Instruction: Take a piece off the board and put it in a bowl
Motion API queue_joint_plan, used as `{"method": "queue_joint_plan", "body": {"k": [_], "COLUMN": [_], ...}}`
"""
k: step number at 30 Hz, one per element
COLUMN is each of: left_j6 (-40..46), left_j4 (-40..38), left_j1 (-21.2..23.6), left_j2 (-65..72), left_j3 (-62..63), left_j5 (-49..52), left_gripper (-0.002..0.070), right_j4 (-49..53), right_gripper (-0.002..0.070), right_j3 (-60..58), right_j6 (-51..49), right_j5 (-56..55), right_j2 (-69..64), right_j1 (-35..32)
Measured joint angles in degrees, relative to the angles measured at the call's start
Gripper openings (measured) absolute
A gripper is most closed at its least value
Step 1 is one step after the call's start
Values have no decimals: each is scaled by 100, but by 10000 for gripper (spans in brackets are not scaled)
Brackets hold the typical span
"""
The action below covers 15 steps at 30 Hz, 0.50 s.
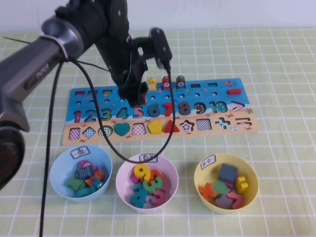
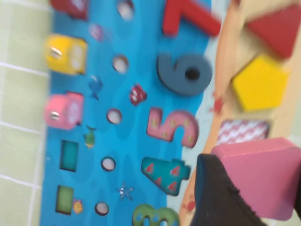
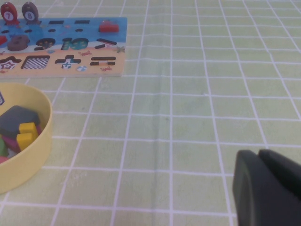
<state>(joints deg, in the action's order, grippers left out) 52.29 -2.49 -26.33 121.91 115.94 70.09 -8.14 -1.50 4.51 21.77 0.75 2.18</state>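
Pale yellow round plastic bowl [image 1: 250, 170] at lower right, left gripper [image 2: 256, 195] clamped on flat pink wooden piece [image 2: 261, 174] above long blue-and-tan wooden board [image 1: 94, 134] at centre, right gripper [image 3: 265, 188] low over table [image 3: 188, 94], closed and empty.

The small flat pink wooden block [image 2: 263, 176] looks matt and smooth. The long blue-and-tan wooden board [image 1: 249, 129] is painted, faintly glossy. The pale yellow round plastic bowl [image 1: 250, 174] shines softly.

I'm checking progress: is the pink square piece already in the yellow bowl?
No: the pink piece is held in the left gripper above the board, beside its empty chevron-patterned slot.
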Motion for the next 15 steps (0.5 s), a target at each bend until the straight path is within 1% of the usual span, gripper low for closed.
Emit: {"method": "queue_joint_plan", "body": {"k": [2, 6, 11, 12, 15], "left_j6": [-141, -218, -403, -414, -427], "left_j4": [-172, -479, -548, -548, -557], "left_j1": [-49, -335, -953, -1172, -1629], "left_j2": [-212, -552, -713, -713, -713], "left_j3": [13, 34, 34, 22, -172], "left_j5": [6, 44, 73, 73, 73], "left_gripper": [283, 283, 283, 283, 283], "right_j4": [0, 0, 0, 0, 0], "right_gripper": [-18, -18, -18, -18, -18], "right_j3": [0, 0, 0, 0, 0], "right_j6": [0, 0, 0, 0, 0], "right_j5": [0, 0, 0, 0, 0], "right_j2": [0, 0, 0, 0, 0], "right_j1": [0, 0, 0, 0, 0]}}
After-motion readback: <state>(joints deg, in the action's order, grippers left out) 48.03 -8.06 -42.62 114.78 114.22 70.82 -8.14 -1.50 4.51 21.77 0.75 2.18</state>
